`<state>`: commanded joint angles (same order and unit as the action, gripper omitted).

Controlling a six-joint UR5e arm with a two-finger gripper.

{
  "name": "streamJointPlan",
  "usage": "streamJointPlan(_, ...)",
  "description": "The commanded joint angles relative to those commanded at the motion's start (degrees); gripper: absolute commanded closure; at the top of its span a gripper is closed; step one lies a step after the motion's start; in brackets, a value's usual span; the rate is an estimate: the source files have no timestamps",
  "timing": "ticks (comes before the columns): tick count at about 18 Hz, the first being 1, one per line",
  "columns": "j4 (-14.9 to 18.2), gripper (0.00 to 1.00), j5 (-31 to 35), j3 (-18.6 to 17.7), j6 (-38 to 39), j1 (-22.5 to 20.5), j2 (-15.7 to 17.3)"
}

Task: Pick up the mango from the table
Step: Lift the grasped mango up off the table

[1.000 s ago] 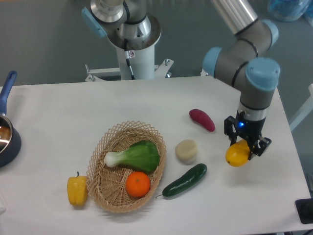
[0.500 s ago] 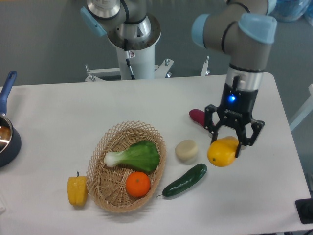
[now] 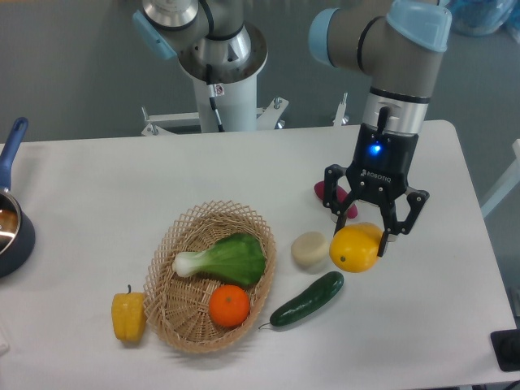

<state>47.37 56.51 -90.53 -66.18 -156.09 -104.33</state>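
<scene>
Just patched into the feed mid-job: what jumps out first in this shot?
The gripper right of centre, with the bright yellow mango held between its jaws above the table. Below it lie a green cucumber and a pale round item. To the left, a wicker basket holds a leafy green vegetable and an orange.

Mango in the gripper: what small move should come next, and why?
Probably a short move left toward the basket. The gripper appears shut on the mango, which hangs well above the pale round piece and the cucumber; it is already high enough to avoid brushing either.
</scene>
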Motion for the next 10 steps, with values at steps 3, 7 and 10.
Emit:
streamJointPlan(3, -0.09, 0.84, 0.00, 0.09, 0.00, 0.00, 0.00)
streamJointPlan(7, -0.09, 0.84, 0.00, 1.14, 0.09, -0.44, 0.00)
streamJointPlan(10, 0.00, 0.84, 0.00, 1.23, 0.09, -0.61, 0.00)
